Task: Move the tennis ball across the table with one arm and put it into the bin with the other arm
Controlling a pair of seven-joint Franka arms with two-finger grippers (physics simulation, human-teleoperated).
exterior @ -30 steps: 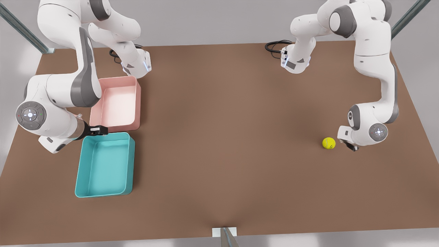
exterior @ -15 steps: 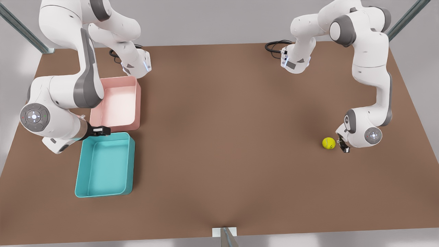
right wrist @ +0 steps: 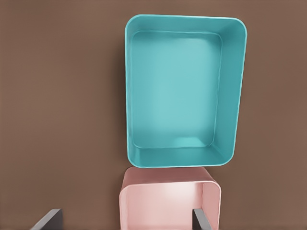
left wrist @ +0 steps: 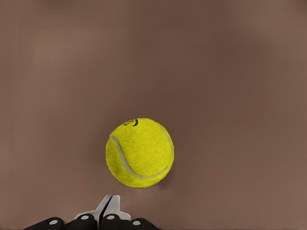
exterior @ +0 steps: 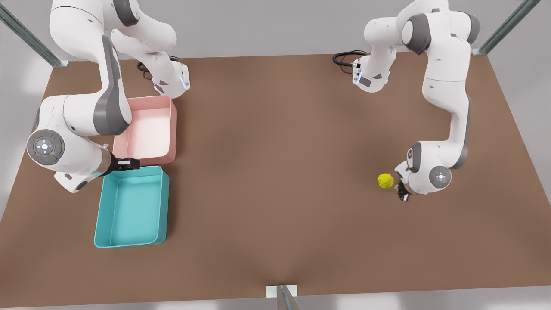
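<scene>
On the front view's left, the right claw (exterior: 129,163) hangs over the gap between the pink bin (exterior: 148,129) and the teal bin (exterior: 131,206), its fingers (right wrist: 203,221) spread wide and empty; this arm waits. The brown surface (exterior: 275,172) lies bare across the middle. Well toward the front view's right, the tennis ball (exterior: 385,180) sits on the surface, far from both bins. The left claw (exterior: 402,191) is just beside it on the side away from the bins, fingers (left wrist: 109,207) pressed together on nothing. So the ball lies between this claw and the bins, and a push leftward would likely roll it toward the waiting arm. The ball is round, so no long axis matters.
</scene>
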